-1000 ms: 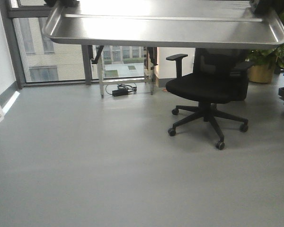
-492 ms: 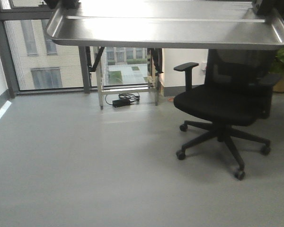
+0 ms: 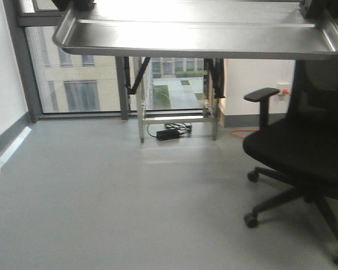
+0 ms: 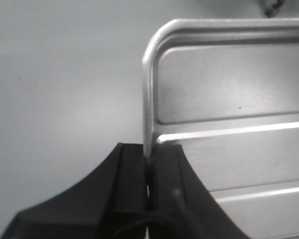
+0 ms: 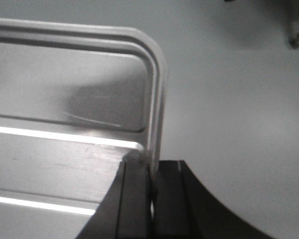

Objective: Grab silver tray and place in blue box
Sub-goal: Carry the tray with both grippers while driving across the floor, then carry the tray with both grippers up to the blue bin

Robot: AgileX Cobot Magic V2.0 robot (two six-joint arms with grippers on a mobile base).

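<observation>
The silver tray (image 3: 197, 34) is held level in the air across the top of the front view, its two long ridges showing in both wrist views. My left gripper (image 4: 148, 167) is shut on the rim of the tray's left short side (image 4: 147, 99). My right gripper (image 5: 152, 174) is shut on the rim of its right short side (image 5: 157, 99). In the front view only dark bits of the grippers show at the tray's upper corners, the left gripper (image 3: 73, 4) and the right gripper (image 3: 315, 7). The blue box is out of view.
A black office chair (image 3: 304, 152) on castors stands close at the right. A metal table frame (image 3: 177, 95) with a cable and power brick (image 3: 169, 134) stands by the floor-to-ceiling window (image 3: 79, 84). A white wall (image 3: 0, 73) runs at the left. Grey floor (image 3: 112, 214) lies ahead.
The front view has swung: the chair has slid right and come nearer, the window and table frame have shifted right. The tray stays held level in both grippers.
</observation>
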